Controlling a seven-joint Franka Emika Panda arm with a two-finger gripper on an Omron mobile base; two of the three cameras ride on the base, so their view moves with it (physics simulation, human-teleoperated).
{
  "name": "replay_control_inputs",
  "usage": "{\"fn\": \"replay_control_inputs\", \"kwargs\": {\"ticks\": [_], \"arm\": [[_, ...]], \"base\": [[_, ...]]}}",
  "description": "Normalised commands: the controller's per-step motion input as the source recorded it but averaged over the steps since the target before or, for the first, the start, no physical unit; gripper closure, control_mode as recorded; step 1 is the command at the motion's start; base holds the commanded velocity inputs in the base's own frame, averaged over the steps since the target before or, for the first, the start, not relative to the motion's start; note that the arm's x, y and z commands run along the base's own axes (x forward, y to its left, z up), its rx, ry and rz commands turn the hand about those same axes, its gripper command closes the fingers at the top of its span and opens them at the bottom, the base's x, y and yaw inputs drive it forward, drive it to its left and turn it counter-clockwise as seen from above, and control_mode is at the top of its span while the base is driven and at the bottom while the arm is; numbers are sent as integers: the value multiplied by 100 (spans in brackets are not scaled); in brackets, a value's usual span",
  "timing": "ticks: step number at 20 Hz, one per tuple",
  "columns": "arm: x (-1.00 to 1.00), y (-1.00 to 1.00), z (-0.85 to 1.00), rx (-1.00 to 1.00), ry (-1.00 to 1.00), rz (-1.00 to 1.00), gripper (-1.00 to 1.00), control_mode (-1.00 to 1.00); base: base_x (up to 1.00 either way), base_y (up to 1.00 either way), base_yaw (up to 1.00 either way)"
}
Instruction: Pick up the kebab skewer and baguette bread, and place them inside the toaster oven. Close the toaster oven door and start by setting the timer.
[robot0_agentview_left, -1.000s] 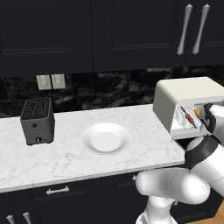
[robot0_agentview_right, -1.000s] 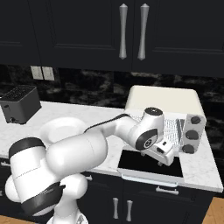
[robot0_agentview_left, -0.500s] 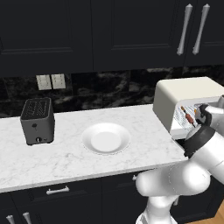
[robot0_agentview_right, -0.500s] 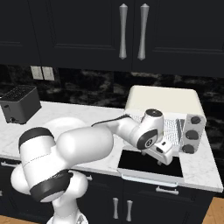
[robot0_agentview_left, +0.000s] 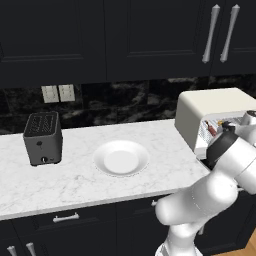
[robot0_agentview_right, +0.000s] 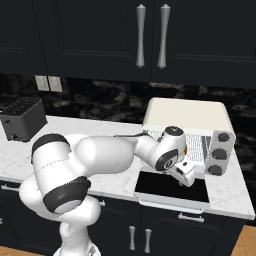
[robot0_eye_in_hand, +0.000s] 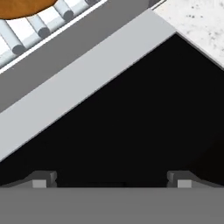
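The cream toaster oven (robot0_agentview_right: 187, 112) stands on the counter at the right, also seen as the toaster oven (robot0_agentview_left: 215, 107). The toaster oven door (robot0_agentview_right: 172, 189) lies open and flat, its dark glass (robot0_eye_in_hand: 131, 131) facing up. A brown baguette (robot0_eye_in_hand: 22, 5) rests on the rack inside, and a reddish kebab skewer (robot0_agentview_left: 211, 129) shows on the rack too. My gripper (robot0_agentview_right: 186, 177) hangs open just above the door, in front of the oven mouth. Its fingertips (robot0_eye_in_hand: 43, 179) stand wide apart with nothing between them, gripper (robot0_eye_in_hand: 111, 181).
A white plate (robot0_agentview_left: 121, 159) sits bare mid-counter. The dark slot toaster (robot0_agentview_left: 43, 137) stands at the far left. Three dark knobs (robot0_agentview_right: 220, 152) line the oven's right side. Dark cabinets with silver handles (robot0_agentview_right: 150, 35) hang above.
The arm's elbow and upper links have swung round, while the hand has stayed over the open door, shifting only slightly. The gripper has stayed open.
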Motion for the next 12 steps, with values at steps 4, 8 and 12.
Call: {"fn": "replay_control_inputs", "kwargs": {"ticks": [4,8,12], "arm": [[32,0,0,0,-6,-4,-100,-100],[25,0,0,0,-2,-7,-100,-100],[5,0,0,0,-4,-9,-100,-100]], "base": [[0,0,0],[0,0,0],[0,0,0]]}}
